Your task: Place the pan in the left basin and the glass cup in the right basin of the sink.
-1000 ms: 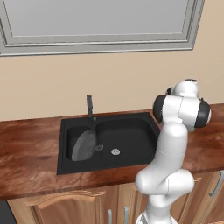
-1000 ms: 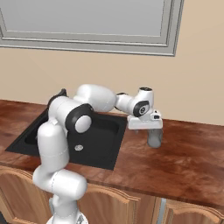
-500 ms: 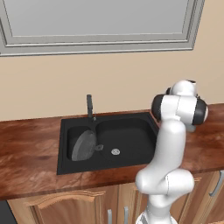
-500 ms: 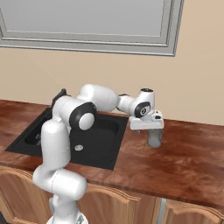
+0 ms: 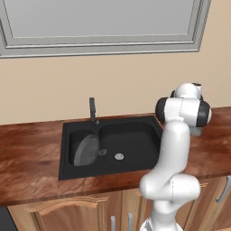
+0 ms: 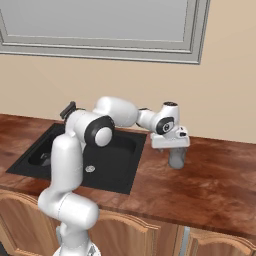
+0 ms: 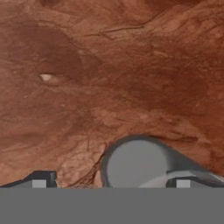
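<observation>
Glass cup [image 7: 138,162] sits lower centre of the hand view, between the two fingertips [image 7: 39,179], jaws spread wide, gripping nothing. Right base view: gripper [image 6: 172,150] just above the cup [image 6: 176,158], right of centre on the wooden counter [image 6: 215,185]. Cup is pale grey, translucent, cylindrical, upright.

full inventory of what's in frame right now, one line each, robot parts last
sink: 1, matte black, double bowl set in the counter
left basin: 1, black, narrower bowl, holds the pan
right basin: 1, black, wider bowl with a silver drain
pan: 1, dark grey, leaning tilted in the left basin
faucet: 1, dark, at the sink's back edge
glass cup: 1, pale grey, upright on the counter right of the sink
counter: 1, reddish-brown wood
window: 1, grey frame, on the wall above the sink
cabinets: light wood, below the counter
gripper: 1, white with dark fingertips, over the glass cup, open
</observation>
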### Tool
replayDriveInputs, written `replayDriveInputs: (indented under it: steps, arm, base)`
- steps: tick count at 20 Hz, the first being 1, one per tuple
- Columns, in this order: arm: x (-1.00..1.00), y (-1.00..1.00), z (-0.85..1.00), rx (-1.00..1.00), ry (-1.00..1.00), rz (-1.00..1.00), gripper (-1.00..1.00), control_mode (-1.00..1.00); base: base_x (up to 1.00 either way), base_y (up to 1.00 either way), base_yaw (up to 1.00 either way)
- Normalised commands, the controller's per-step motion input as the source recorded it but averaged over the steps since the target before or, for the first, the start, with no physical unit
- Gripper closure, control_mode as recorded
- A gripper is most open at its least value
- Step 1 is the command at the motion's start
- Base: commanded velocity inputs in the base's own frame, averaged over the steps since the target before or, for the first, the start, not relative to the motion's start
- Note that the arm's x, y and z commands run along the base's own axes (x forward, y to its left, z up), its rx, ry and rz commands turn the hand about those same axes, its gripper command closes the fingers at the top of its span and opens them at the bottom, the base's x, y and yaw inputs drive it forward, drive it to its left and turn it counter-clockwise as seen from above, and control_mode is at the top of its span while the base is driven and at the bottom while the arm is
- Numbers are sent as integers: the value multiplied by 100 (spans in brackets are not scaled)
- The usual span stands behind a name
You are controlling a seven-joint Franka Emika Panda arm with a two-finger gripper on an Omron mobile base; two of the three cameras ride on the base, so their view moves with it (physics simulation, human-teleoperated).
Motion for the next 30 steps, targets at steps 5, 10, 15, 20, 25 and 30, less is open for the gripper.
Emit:
replayDriveInputs:
  steps: [5,10,15,20,25,30]
  arm:
    - [12,-6,-18,0,0,0,-100,-100]
    - [10,-7,-14,0,0,0,-100,-100]
    - [-4,0,-21,0,0,0,-100,-100]
    - [-14,0,-21,0,0,0,-100,-100]
    - [-21,0,-21,0,-1,-4,-100,-100]
    - [-22,7,-22,0,-3,-9,-100,-100]
  base:
    - [0,0,0]
    - [0,0,0]
    - [0,0,0]
    - [0,0,0]
    - [0,0,0]
    - [0,0,0]
